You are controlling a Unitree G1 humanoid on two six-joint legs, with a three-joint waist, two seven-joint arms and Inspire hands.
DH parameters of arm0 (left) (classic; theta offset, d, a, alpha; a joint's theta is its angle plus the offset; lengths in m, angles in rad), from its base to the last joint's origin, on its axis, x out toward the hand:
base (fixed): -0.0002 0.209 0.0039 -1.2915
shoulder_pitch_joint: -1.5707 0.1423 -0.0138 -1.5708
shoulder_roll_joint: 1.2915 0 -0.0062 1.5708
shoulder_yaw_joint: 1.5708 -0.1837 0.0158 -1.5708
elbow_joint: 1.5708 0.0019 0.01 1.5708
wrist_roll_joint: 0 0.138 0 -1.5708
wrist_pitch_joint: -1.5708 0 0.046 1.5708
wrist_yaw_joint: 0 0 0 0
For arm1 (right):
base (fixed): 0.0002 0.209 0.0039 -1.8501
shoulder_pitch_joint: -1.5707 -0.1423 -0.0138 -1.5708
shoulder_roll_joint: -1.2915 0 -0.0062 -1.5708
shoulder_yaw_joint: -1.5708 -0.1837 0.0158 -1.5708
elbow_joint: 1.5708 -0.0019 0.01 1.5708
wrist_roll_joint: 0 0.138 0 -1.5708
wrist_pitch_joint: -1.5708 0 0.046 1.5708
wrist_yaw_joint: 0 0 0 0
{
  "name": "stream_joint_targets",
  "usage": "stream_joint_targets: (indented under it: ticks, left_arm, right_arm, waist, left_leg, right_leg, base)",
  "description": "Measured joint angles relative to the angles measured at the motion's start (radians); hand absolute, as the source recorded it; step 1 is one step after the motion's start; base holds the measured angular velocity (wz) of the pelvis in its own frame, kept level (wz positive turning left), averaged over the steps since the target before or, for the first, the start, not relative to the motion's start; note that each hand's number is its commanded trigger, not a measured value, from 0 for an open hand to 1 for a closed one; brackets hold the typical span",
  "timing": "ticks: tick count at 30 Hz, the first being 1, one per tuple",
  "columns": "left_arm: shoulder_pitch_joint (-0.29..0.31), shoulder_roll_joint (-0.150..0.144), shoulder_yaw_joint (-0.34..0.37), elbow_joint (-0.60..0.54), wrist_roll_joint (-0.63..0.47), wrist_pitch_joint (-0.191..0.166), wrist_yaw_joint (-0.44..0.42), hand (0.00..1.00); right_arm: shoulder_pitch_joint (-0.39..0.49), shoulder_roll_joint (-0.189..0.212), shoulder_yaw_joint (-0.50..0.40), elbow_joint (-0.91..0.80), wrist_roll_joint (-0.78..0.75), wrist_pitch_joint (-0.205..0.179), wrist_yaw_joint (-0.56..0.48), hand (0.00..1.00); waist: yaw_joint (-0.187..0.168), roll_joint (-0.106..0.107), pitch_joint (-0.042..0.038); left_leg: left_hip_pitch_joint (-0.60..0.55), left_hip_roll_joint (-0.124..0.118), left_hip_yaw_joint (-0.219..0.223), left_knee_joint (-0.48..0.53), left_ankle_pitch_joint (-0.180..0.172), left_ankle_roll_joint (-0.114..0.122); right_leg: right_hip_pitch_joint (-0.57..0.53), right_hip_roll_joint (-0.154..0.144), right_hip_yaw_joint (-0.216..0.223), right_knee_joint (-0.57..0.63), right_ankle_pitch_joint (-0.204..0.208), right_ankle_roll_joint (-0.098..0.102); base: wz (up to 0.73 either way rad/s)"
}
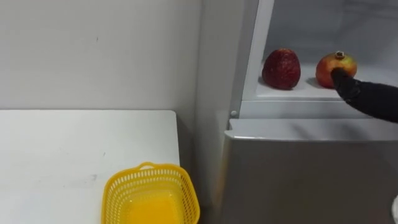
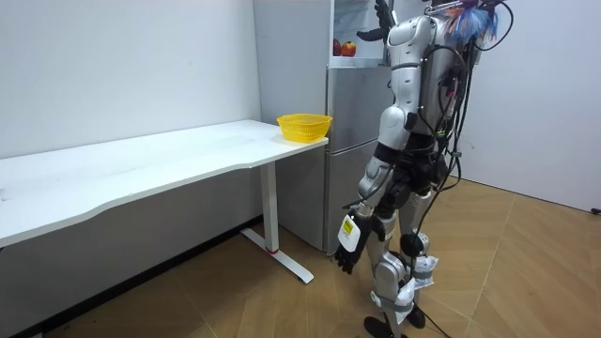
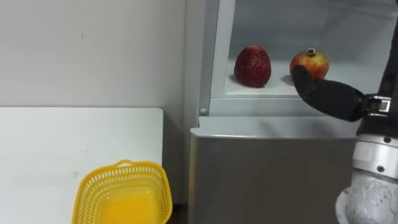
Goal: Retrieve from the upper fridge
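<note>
The upper fridge compartment (image 1: 323, 25) is seen open, and two fruits are set on its white shelf (image 1: 280, 92): a dark red fruit (image 1: 282, 68) at the left and a round fruit (image 1: 328, 67), red and yellow with a small crown on top, at the right. They stand near each other but apart.

The right robot hand (image 3: 329, 96) is raised into the compartment from the right. Its fingers (image 3: 300, 76) are stretched out rather than curled, and nothing is held in it. The fingertips are laid over the lower right side of the round fruit, so the fruit lies just ahead of the robot hand and slightly to its left. Whether contact is made cannot be told. The fruit's far side is not enclosed, and no grip is judged to be formed yet.

The round fruit has no marked long axis and stands crown up. A reach past it to the dark red fruit at the left is judged to be what the coming move turns on.

The left robot hand (image 2: 348, 246) is hung low at the robot's side, loose and empty, far from the shelf. The right arm is plainly the nearer one.

A yellow basket (image 1: 146, 168) is placed on the white surface (image 1: 74, 149), below and left of the compartment.
</note>
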Motion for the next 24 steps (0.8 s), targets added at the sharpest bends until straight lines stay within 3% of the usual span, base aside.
stream_joint_targets:
  ticks: [3,14,24]
  left_arm:
    - [0.000,0.000,0.003,-0.001,0.000,-0.001,-0.001,0.00]
    - [-0.017,0.001,0.003,0.000,0.000,0.003,-0.001,0.00]
    - [-0.017,0.002,0.019,-0.001,0.000,0.031,0.000,0.00]
  right_arm:
    - [-0.024,-0.024,0.000,0.013,0.028,0.001,0.015,0.00]
    - [-0.089,-0.024,0.012,0.115,0.169,0.012,0.093,0.00]
    - [-0.127,-0.025,0.020,0.195,0.249,0.045,0.137,0.00]
  waist:
    - [0.001,-0.004,0.0015]
    - [0.030,-0.018,0.0027]
    - [0.049,-0.016,0.0033]
  left_leg:
    - [-0.005,-0.001,-0.011,0.005,0.000,0.000]
    - [-0.018,-0.002,-0.013,0.012,0.001,0.001]
    - [-0.035,-0.003,-0.044,0.033,0.001,0.001]
  right_leg:
    - [0.001,-0.002,-0.015,0.000,0.000,0.000]
    - [-0.006,-0.006,-0.018,0.012,0.000,0.000]
    - [-0.005,-0.013,-0.067,0.017,0.000,0.000]
  base:
    - [0.10]
    - [0.00]
    - [0.09]
